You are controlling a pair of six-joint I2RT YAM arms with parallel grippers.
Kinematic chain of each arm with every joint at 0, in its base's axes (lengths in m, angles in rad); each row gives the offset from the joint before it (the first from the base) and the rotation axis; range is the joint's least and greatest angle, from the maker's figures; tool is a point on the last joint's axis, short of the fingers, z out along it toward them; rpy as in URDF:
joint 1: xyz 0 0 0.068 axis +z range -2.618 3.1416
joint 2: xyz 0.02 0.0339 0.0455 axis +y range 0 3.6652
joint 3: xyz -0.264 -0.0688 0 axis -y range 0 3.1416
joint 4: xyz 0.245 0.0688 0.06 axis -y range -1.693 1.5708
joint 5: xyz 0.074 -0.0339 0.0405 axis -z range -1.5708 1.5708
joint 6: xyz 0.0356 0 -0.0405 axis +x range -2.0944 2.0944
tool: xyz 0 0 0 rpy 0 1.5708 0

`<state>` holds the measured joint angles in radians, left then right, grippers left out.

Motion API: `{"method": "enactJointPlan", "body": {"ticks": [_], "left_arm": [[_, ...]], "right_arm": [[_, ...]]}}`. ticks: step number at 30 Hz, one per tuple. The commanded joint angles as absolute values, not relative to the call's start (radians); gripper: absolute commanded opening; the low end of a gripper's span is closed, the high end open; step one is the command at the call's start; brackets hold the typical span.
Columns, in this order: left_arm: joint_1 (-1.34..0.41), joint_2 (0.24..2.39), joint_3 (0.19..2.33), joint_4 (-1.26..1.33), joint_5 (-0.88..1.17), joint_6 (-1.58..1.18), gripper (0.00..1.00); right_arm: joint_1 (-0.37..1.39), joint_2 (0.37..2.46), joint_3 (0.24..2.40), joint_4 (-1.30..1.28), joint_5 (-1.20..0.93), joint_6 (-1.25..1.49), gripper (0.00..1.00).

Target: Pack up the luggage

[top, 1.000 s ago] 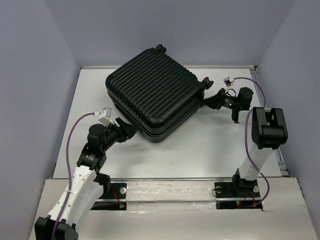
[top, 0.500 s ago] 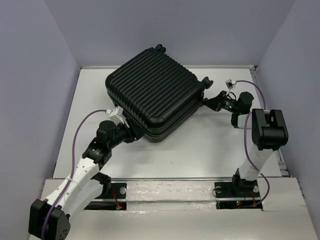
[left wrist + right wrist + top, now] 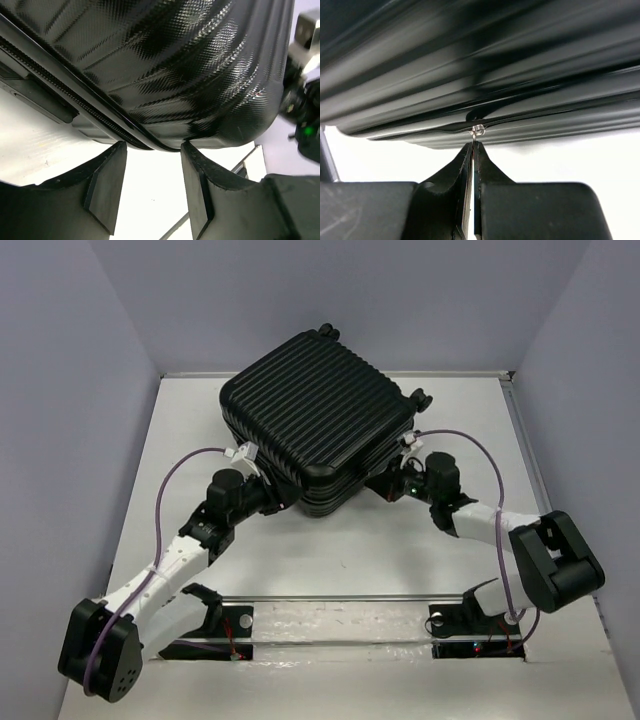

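The luggage (image 3: pixel 315 410) lies shut on the white surface (image 3: pixel 400 550), toward the far middle, turned at an angle so one rounded corner points to the near side. It is black and ribbed, and two small wheels (image 3: pixel 421 397) stick out along its far-right edge.

At its near-left side, the left fingers (image 3: pixel 272 498) reach in low against the shell. From the left wrist view they stand apart, one tip on each side of a stretch of the zip seam (image 3: pixel 90 112), right up against the lower edge of the case, with nothing held between them.

On the near-right side, the right fingers (image 3: pixel 386 484) are tucked under the overhang of the lid. The right wrist view shows them pressed together, pinching a thin tab whose little silver ring, the zipper pull (image 3: pixel 478 130), sits just past the tips at the seam. The shell above is blurred there.

Both arms stretch low over the surface from their bases at the near edge.
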<state>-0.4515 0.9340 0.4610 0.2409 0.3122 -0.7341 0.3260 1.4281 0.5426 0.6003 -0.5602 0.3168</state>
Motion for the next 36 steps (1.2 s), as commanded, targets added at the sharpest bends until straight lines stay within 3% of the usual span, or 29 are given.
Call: {"method": "enactJointPlan", "body": {"ticks": [1, 8, 13, 22, 26, 27, 28, 30, 31, 33, 35, 36], "left_arm": [[-0.471, 0.943, 0.529, 0.376, 0.268, -0.761, 0.57], [-0.517, 0.98, 0.554, 0.39, 0.252, -0.77, 0.57], [-0.525, 0.965, 0.574, 0.373, 0.261, -0.776, 0.57], [-0.525, 0.87, 0.601, 0.272, 0.259, -0.776, 0.57], [-0.522, 0.851, 0.65, 0.21, 0.223, -0.741, 0.58], [-0.523, 0.851, 0.672, 0.169, 0.209, -0.724, 0.59], [-0.522, 0.854, 0.692, 0.154, 0.181, -0.709, 0.65], [-0.509, 0.871, 0.768, 0.117, 0.161, -0.666, 0.71], [-0.503, 0.88, 0.797, 0.104, 0.153, -0.652, 0.75], [-0.479, 0.92, 0.897, 0.077, 0.121, -0.614, 0.84], [-0.45, 0.971, 0.995, 0.06, 0.121, -0.594, 0.86], [-0.436, 0.988, 1.024, 0.045, 0.121, -0.58, 0.87]], "right_arm": [[0.503, 1.381, 0.471, 0.587, -0.453, 0.342, 0.07], [0.962, 1.429, 0.612, 0.557, -0.164, 0.39, 0.07], [1.168, 1.543, 0.753, 0.583, 0.073, 0.39, 0.07], [1.232, 1.797, 0.798, 1.026, 0.561, 0.528, 0.07], [1.279, 1.798, 0.72, 1.225, 0.636, 0.485, 0.08], [1.288, 1.769, 0.698, 1.255, 0.626, 0.467, 0.15], [1.289, 1.746, 0.675, 1.235, 0.606, 0.478, 0.44], [1.289, 1.65, 0.596, 1.108, 0.559, 0.52, 0.61], [1.289, 1.614, 0.565, 1.065, 0.555, 0.57, 0.74], [1.289, 1.48, 0.494, 0.857, 0.59, 0.667, 0.83], [1.289, 1.381, 0.463, 0.723, 0.624, 0.702, 0.88], [1.279, 1.327, 0.48, 0.528, 0.661, 0.734, 0.9]]}}
